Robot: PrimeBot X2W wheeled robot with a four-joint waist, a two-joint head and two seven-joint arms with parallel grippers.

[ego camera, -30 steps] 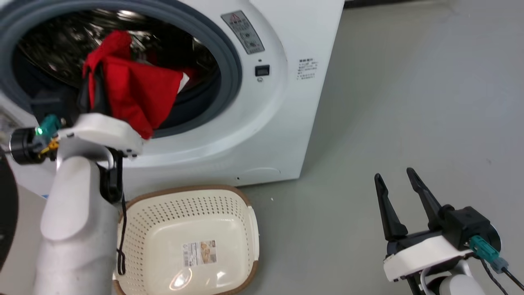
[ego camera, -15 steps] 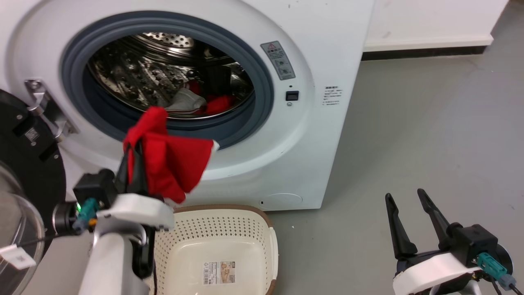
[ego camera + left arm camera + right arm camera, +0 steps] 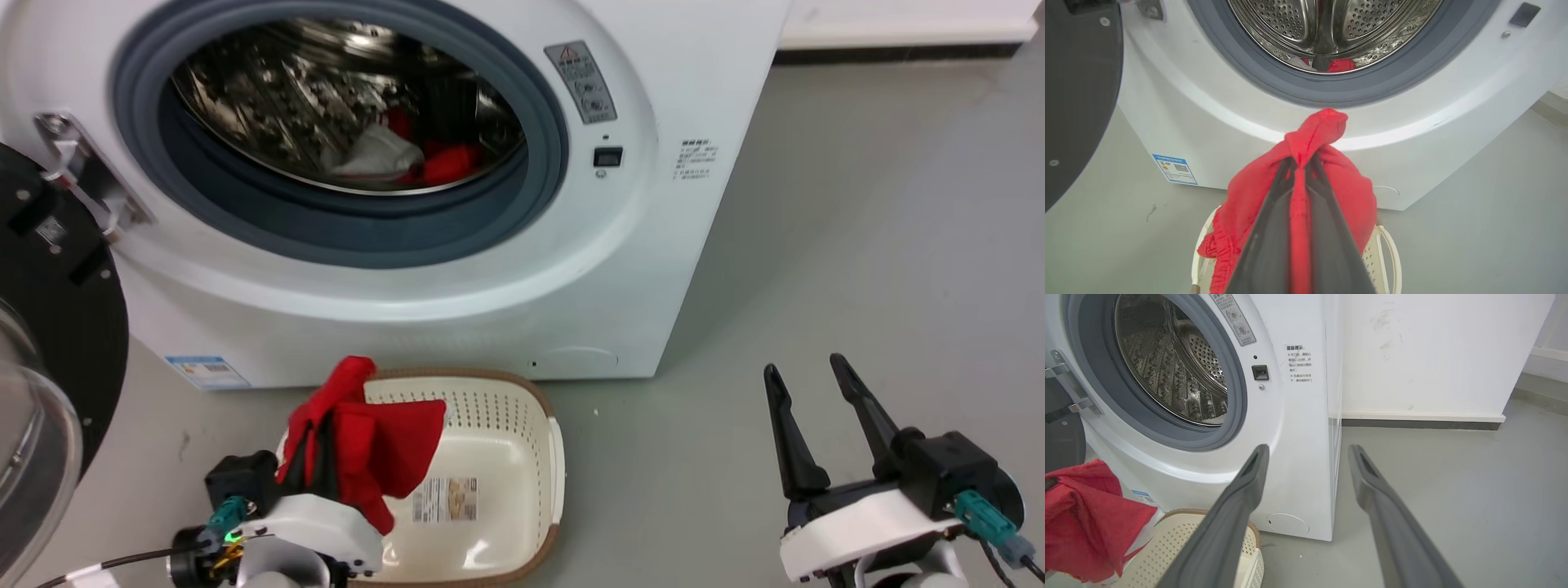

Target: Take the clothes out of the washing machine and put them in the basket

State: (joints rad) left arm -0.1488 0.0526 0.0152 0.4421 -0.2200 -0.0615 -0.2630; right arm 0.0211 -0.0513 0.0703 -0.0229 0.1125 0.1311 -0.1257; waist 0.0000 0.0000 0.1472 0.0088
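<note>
You've got the washing machine (image 3: 694, 245) ahead on the floor (image 3: 857, 245), its door (image 3: 57, 327) swung out to the left, with clothes (image 3: 392, 155) lying low in the drum (image 3: 269, 106). The basket (image 3: 558, 457) sits on the floor just in front of the machine, under the porthole. Your left fingers (image 3: 1284, 179) pinch a garment (image 3: 1249, 196) over the basket's left part. Your right fingers (image 3: 785, 425) are spread, well right of the basket, above the floor. The wall (image 3: 1433, 355) is behind, right of the machine.

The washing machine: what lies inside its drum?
Red cloth and a pale piece lie low in the steel drum. The grey door rim covers their lower part, so the number of garments is unclear.
</note>
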